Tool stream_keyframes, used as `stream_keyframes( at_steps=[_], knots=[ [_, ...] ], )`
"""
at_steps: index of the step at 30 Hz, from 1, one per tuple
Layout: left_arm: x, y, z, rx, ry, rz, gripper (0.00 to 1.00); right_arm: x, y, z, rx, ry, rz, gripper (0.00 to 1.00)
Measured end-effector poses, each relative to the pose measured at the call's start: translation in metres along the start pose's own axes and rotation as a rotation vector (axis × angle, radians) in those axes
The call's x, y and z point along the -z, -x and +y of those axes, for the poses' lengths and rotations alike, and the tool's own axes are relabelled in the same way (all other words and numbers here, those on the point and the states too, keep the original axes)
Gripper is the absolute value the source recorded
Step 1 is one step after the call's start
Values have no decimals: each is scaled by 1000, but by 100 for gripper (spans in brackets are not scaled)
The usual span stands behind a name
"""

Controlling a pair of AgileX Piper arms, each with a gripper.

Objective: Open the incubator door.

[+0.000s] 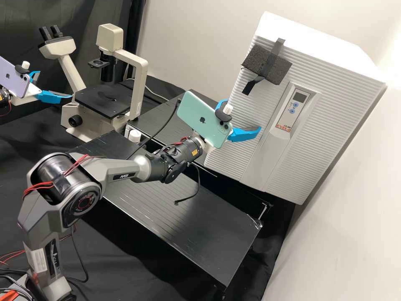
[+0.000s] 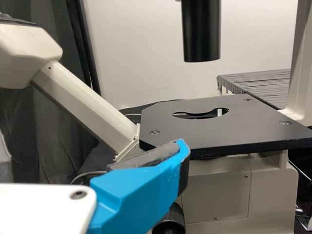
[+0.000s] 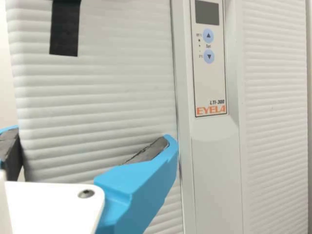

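A pale wall point(image 1: 200, 33) stands behind; the incubator door point(image 1: 315, 142) is closed; the right gripper point(image 1: 242, 115) spreads wide before it, holding nothing; the left gripper point(image 1: 55, 85), near the microscope point(image 1: 139, 83), is spread and empty.

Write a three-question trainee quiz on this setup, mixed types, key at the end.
1. Multiple choice: how many round blue buttons sit on the control panel of the incubator?
A) one
B) two
C) four

2. True or false: the right gripper has its two fingers pressed together.

3. Fill in the blank: the left gripper is near the ______, a pale frame with a flat black stage.

Key: 1. B; 2. False; 3. microscope
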Motion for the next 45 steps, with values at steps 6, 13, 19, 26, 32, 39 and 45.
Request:
stream_keyframes(
  at_steps=[6,13,19,26,32,39,45],
  knots=[
    [0,0,0,0,0,0,100,5,2,-1,-4,16,-3,0],
    [0,0,0,0,0,0,100,14,6,-1,3,25,-27,0],
    [0,0,0,0,0,0,100,21,13,-1,8,-10,-40,0],
    [0,0,0,0,0,0,100,22,13,-2,13,10,-45,0],
    [0,0,0,0,0,0,100,21,13,-2,12,10,-47,0],
    [0,0,0,0,0,0,100,21,13,-2,12,10,-47,0],
    [0,0,0,0,0,0,100,21,13,-2,13,10,-48,0]
  ],
)
